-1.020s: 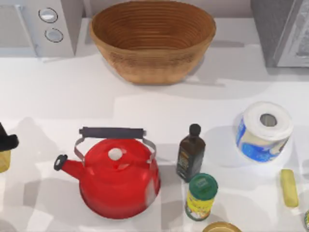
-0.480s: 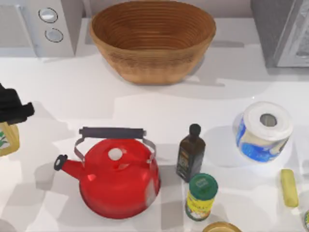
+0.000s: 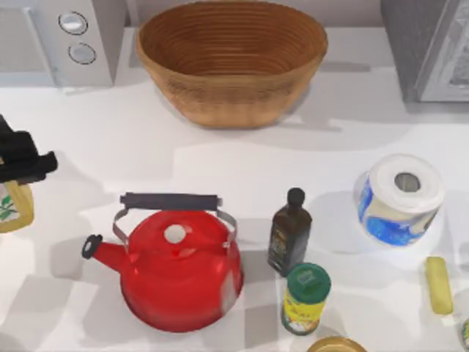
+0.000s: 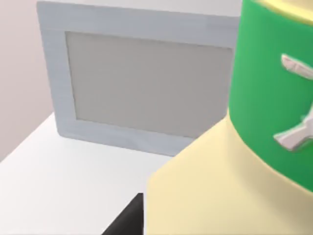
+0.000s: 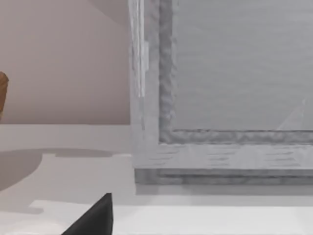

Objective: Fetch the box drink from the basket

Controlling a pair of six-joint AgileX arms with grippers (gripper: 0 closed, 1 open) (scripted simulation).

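Top view shows my left gripper [image 3: 20,165], black and blocky, at the table's [image 3: 242,165] left edge, well apart from the round, ribbed wicker basket [image 3: 231,60] at the back. Just under it sits the smooth cream box drink [image 3: 13,207], so I seem to be holding it, though I cannot see how wide the fingers are. Which way the box runs, I cannot tell.

Ribbed woven wicker basket [image 3: 231,59]; glossy red kettle [image 3: 179,275].
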